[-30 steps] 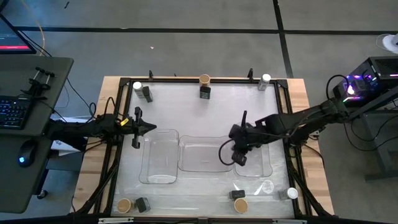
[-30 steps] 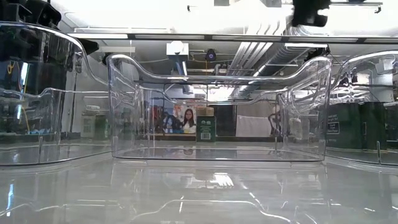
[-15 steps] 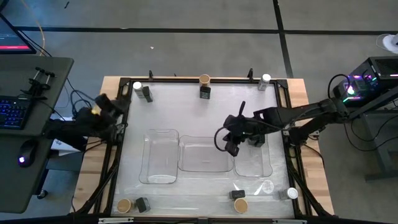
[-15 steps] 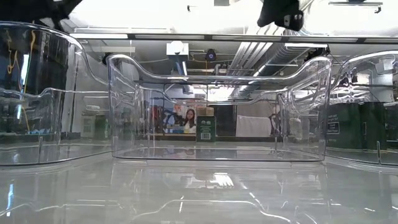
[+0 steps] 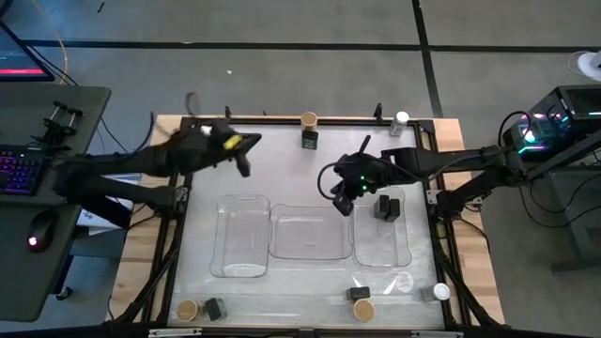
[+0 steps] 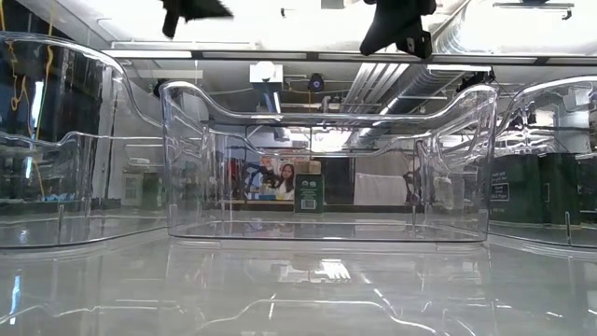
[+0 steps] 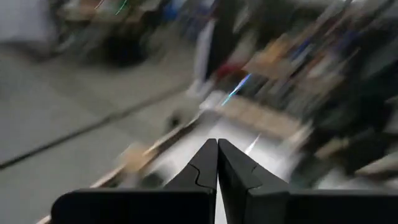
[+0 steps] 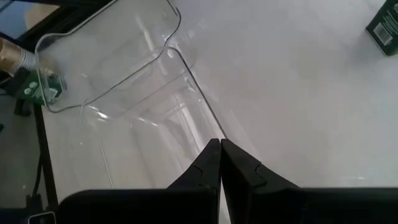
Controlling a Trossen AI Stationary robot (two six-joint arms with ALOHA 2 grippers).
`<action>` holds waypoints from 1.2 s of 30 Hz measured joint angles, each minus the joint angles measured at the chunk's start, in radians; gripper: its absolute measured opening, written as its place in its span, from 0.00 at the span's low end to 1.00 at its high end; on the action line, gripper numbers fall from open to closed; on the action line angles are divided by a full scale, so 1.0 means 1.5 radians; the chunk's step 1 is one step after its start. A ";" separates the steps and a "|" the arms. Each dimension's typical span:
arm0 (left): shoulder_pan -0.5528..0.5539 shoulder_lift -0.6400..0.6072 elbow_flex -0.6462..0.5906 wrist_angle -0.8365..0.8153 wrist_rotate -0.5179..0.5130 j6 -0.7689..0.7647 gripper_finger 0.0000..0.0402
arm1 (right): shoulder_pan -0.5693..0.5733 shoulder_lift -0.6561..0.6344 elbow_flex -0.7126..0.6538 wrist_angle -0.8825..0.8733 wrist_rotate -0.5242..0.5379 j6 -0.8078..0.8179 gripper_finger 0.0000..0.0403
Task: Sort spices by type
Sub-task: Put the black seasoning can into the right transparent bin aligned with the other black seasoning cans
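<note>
My left gripper [image 5: 244,161] hangs shut and empty, high over the table's far left; its fingers [image 7: 217,163] meet tip to tip. My right gripper [image 5: 340,199], also shut and empty [image 8: 220,155], hovers between the middle tray [image 5: 310,246] and the right tray [image 5: 383,246]. Two black boxy spices [image 5: 385,207] stand in the right tray. At the far edge are a tan-topped spice [image 5: 309,119], a black one [image 5: 310,139] and a white-lidded jar [image 5: 401,118]. Along the near edge stand a tan one [image 5: 188,310], a black one [image 5: 216,308], another pair [image 5: 362,300] and a white-lidded jar [image 5: 441,292].
Three clear trays lie side by side mid-table, the left one [image 5: 242,263] holding nothing. A clear jar [image 5: 404,280] lies near the right tray's near end. A black frame [image 5: 178,225] rims the table. A desk with a keyboard [image 5: 23,169] stands to the left.
My left gripper has drawn back from beside the left tray, then risen high and swung toward the table's far edge, tipping up toward level. My right gripper has moved from over the right tray toward the far edge and somewhat left. Both have stayed shut.
</note>
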 joint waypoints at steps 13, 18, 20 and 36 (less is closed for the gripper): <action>0.172 0.034 -0.041 -0.462 -0.064 -0.438 0.29 | -0.010 0.000 0.000 -0.045 0.046 -0.062 0.00; 0.224 0.050 -0.098 -0.438 -0.076 -0.496 0.46 | -0.027 0.000 0.000 -0.057 0.047 -0.062 0.00; 0.251 0.060 -0.105 -0.410 -0.057 -0.490 0.51 | -0.032 0.000 0.000 -0.057 0.047 -0.064 0.00; 0.349 0.196 -0.105 -0.320 0.005 -0.531 0.62 | -0.044 0.000 -0.001 -0.056 0.053 -0.059 0.00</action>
